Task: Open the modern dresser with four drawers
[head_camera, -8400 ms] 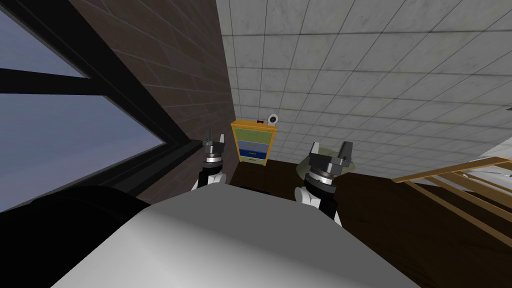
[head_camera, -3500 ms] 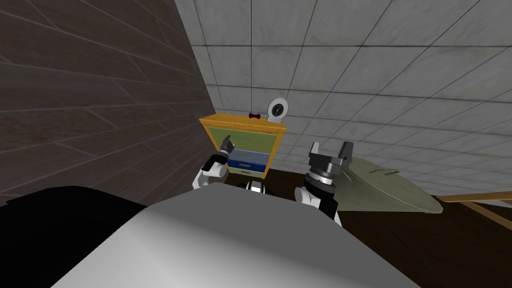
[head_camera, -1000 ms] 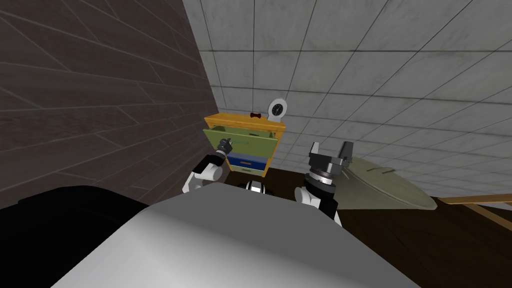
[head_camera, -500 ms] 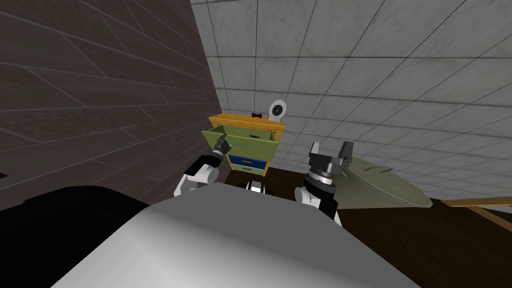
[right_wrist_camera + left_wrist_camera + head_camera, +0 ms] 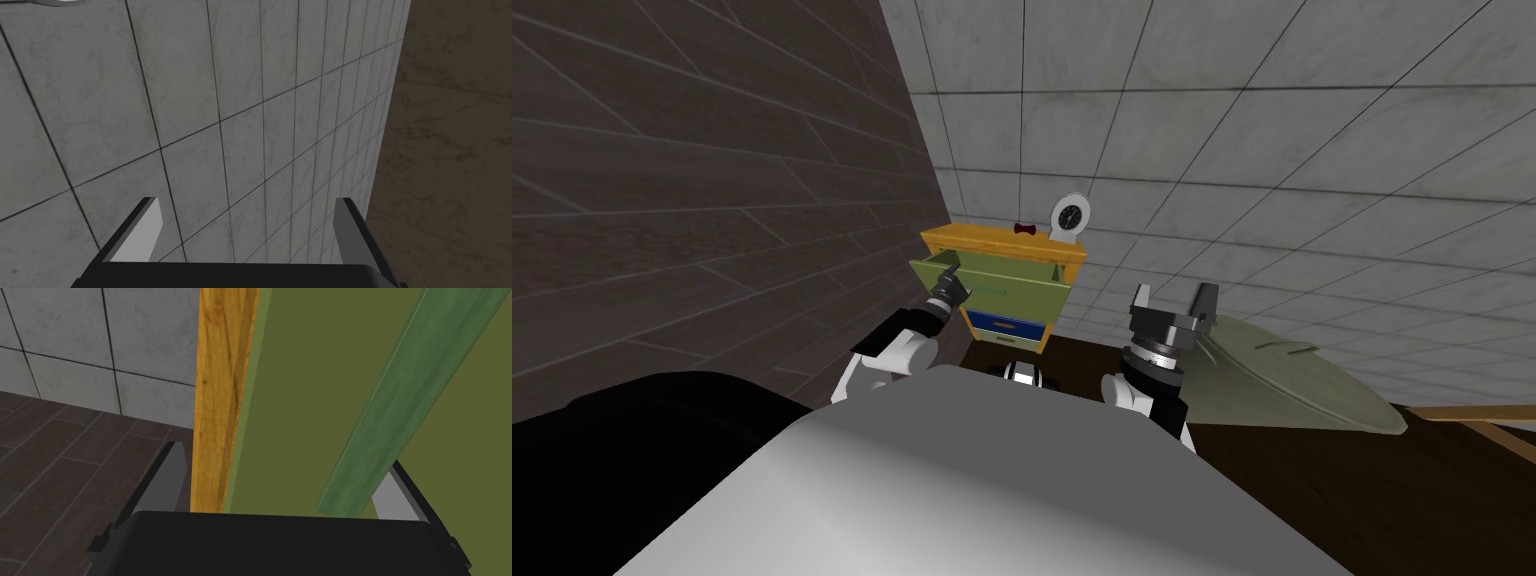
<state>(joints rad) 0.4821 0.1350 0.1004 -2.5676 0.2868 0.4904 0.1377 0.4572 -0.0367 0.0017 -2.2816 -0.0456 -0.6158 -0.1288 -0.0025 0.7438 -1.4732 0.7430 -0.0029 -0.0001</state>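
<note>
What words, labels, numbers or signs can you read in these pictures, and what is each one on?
No text can be read anywhere.
Clock on top of the dresser: its dial is too small to make out any numerals.
Green top drawer and its handle, seen close up: plain, no label or brand.
Blue drawer: no writing visible.
Tiled wall: bare.

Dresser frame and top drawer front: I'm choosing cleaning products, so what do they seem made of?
Dresser frame: wood, orange-yellow with visible grain streaks. Top drawer front: flat matte olive, no grain, probably painted; what lies beneath is unclear.
</note>
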